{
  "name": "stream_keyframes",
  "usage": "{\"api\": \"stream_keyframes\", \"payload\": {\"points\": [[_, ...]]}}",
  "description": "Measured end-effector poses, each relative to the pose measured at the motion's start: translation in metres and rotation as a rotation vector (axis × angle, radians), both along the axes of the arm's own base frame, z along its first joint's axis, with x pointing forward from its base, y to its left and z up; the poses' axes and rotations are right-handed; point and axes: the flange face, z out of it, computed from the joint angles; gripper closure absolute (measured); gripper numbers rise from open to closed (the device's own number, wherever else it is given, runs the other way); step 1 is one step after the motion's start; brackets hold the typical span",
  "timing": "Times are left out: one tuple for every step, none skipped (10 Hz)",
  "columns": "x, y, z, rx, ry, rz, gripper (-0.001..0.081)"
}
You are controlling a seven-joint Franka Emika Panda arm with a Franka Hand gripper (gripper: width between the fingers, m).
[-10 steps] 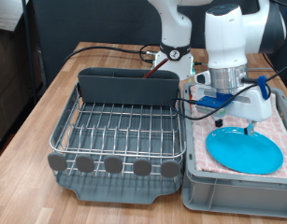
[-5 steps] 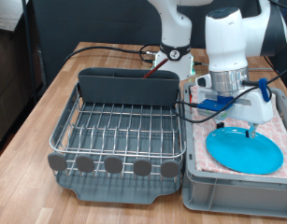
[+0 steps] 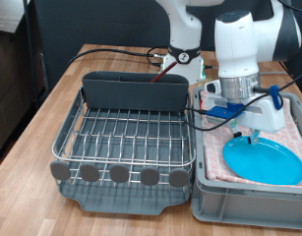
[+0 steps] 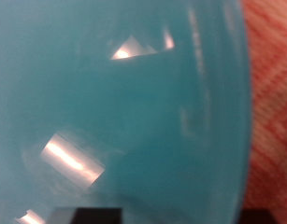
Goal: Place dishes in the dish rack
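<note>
The light-blue plate (image 3: 267, 159) lies on the pink checkered cloth inside the grey bin (image 3: 229, 202) at the exterior view's right. My gripper (image 3: 252, 136) hangs at a tilt over the plate's far-left edge, its tips at or just on the plate's surface. In the wrist view the plate (image 4: 115, 112) fills nearly the whole picture, with the cloth (image 4: 269, 103) along one side. The dish rack (image 3: 121, 138) with its dark grey caddy (image 3: 136, 93) sits to the left, with nothing on its wires.
The wooden table (image 3: 52, 108) carries both rack and bin. A dark cable (image 3: 111, 51) runs across the table behind the caddy to the robot base (image 3: 185, 59). The bin's walls surround the plate with open cloth to its left and behind it.
The gripper has come down onto the plate. The plate now sits slightly further to the exterior view's right in the bin.
</note>
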Motion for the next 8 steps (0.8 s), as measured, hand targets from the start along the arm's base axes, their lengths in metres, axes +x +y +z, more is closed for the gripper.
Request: {"api": "stream_keyframes", "payload": {"points": [[-0.002,-0.001,-0.002,0.000,0.005,-0.002,0.0654],[-0.003,-0.001,-0.002,-0.002,0.001,-0.003,0.0654],[-0.003,-0.001,-0.002,-0.002,-0.004,-0.005,0.0763],[-0.003,-0.002,-0.001,-0.003,-0.005,-0.004,0.0763],[-0.001,-0.003,0.000,-0.013,-0.009,0.001,0.0763],[0.002,-0.005,0.003,-0.034,-0.016,0.006,0.0764],[0.005,-0.005,0.008,-0.058,-0.022,0.009,0.0764],[0.008,-0.005,0.015,-0.077,-0.017,0.007,0.0764]]}}
